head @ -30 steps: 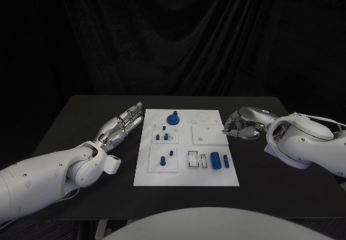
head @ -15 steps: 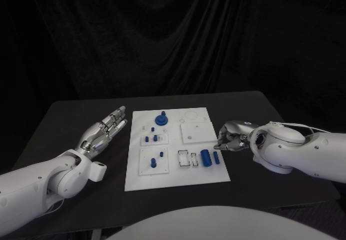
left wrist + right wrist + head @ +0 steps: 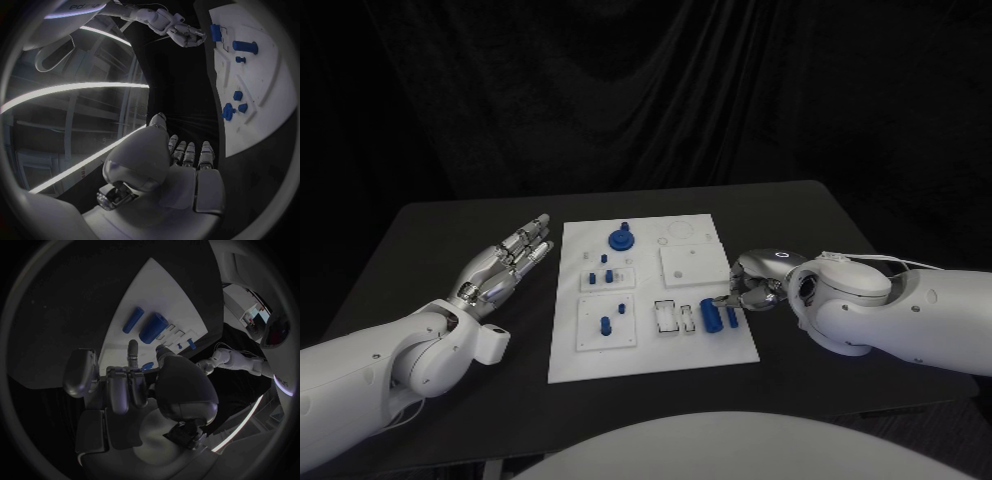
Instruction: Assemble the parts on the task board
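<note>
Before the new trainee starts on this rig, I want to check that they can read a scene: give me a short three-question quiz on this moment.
1. True or false: the left hand holds a blue part.
2. Which hand is at the task board's edge, beside the two blue cylinders? A) left B) right C) neither
3. Fill in: the large round blue part stands at the board's ____ end, away from the robot.

Key: 1 false; 2 B; 3 far.

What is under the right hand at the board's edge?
The right hand hovers over the task board edge, beside two lying blue cylinders. The head view hides whatever its fingers cover; the wrist view shows a blue part right by its fingertips.
</note>
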You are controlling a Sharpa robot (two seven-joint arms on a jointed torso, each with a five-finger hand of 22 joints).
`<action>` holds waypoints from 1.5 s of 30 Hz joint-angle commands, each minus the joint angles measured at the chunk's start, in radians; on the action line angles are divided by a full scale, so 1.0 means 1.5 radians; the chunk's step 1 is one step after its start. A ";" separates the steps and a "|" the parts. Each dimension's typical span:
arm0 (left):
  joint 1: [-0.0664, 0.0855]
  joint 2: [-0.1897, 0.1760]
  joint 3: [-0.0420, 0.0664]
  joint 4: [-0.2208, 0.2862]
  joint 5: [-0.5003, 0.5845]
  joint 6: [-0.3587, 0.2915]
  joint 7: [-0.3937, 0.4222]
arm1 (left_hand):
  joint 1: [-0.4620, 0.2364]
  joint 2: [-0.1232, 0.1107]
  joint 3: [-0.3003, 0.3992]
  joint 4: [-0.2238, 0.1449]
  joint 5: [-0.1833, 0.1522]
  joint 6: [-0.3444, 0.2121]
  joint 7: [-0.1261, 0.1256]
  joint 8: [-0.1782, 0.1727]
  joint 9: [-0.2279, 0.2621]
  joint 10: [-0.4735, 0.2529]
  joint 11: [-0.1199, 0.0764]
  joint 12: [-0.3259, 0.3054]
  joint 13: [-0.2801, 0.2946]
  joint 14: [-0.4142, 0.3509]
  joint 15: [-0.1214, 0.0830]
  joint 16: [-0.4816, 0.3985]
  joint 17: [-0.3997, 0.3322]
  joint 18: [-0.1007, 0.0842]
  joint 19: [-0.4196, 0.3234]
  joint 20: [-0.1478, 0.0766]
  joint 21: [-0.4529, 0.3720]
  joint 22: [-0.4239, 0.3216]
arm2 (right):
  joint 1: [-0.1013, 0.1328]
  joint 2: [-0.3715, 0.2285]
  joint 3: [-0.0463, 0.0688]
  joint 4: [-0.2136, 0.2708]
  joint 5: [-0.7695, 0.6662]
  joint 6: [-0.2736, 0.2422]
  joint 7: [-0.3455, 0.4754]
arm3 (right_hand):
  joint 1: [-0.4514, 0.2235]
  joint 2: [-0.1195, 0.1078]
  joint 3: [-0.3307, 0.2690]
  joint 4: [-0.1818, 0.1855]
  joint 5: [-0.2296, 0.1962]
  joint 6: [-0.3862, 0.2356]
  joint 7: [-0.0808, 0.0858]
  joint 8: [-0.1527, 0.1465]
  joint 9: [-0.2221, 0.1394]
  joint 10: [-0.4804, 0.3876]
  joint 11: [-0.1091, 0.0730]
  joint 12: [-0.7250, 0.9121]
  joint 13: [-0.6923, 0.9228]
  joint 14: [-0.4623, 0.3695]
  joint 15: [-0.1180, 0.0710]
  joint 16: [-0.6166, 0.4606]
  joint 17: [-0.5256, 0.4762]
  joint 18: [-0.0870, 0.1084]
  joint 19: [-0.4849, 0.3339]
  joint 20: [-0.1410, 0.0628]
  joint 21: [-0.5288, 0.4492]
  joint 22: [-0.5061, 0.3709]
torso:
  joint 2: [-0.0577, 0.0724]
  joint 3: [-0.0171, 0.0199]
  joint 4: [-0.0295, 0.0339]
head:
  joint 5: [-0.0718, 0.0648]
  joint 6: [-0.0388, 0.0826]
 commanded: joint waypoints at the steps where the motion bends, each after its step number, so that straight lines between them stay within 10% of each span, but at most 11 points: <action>1: 0.000 0.002 0.001 0.000 -0.001 0.021 0.056 | 0.009 0.000 0.005 0.000 0.005 0.001 0.004 0.004 0.001 0.000 0.008 0.002 0.000 -0.001 0.006 -0.005 -0.001 0.004 0.001 0.006 -0.002 -0.001 | -0.003 0.003 0.000 0.000 -0.031 0.003 -0.018 | -0.008 0.000 -0.005 -0.001 -0.002 -0.005 -0.001 0.005 0.005 0.068 -0.005 0.002 0.175 0.066 -0.006 -0.003 0.155 0.003 0.005 -0.006 0.000 0.105 | 0.000 0.0009 -0.0002 | 0.003 0.000; 45: -0.013 0.012 0.001 -0.024 -0.001 0.072 0.019 | 0.028 -0.002 0.032 -0.010 0.012 0.013 0.026 0.006 0.003 0.002 0.036 0.007 0.001 -0.001 0.031 -0.005 -0.001 0.010 0.001 0.040 -0.002 -0.001 | -0.035 0.071 0.000 -0.056 -0.039 0.029 -0.009 | -0.031 0.018 -0.003 -0.007 -0.006 -0.024 0.004 -0.014 0.027 0.068 -0.001 0.002 0.175 0.065 -0.003 -0.006 0.147 0.003 0.002 -0.004 0.006 0.104 | -0.001 -0.0009 0.0017 | 0.022 0.000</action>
